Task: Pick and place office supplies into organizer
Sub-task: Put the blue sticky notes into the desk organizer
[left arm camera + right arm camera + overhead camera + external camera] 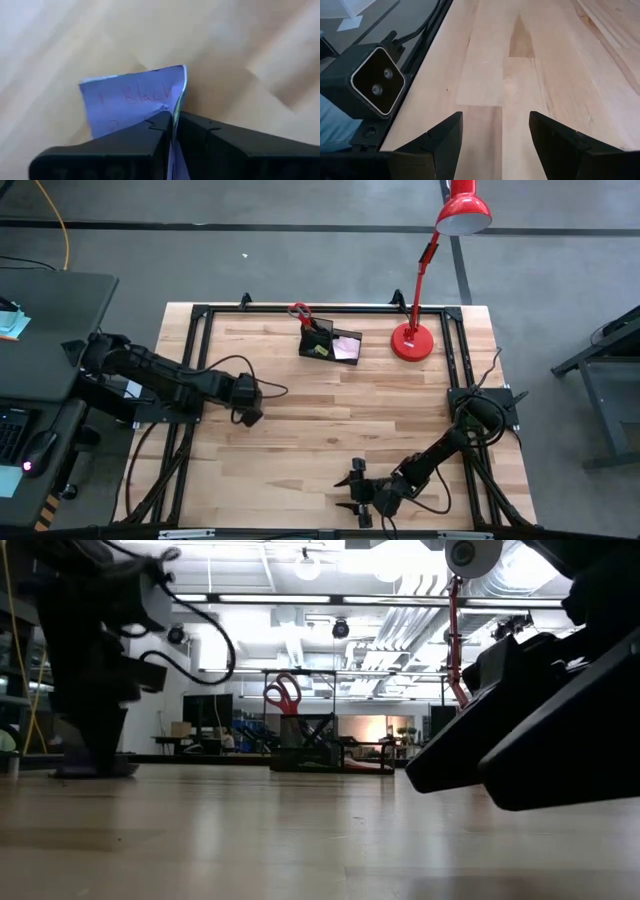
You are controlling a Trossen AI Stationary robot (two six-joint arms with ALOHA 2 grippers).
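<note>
The purple note pad (135, 100), with red writing on its top sheet, sits pinched at one edge between the left gripper's (173, 125) fingers, which have shut on it down at the left side of the table (330, 420). The pad bows up where the jaws meet it, so I'd guess only a few sheets are caught; if so, they could peel or slide free on the lift, or the pad could droop and snag on the way over. The organizer (330, 344) stands well apart, near the far edge, scissors (300, 313) already upright in its cup and a pink pad in its tray. The red lamp (412, 340) is just beside it, and a wide swing might clip it. The right gripper (360, 492) rests low at the near edge, jaws spread wide and empty
</note>
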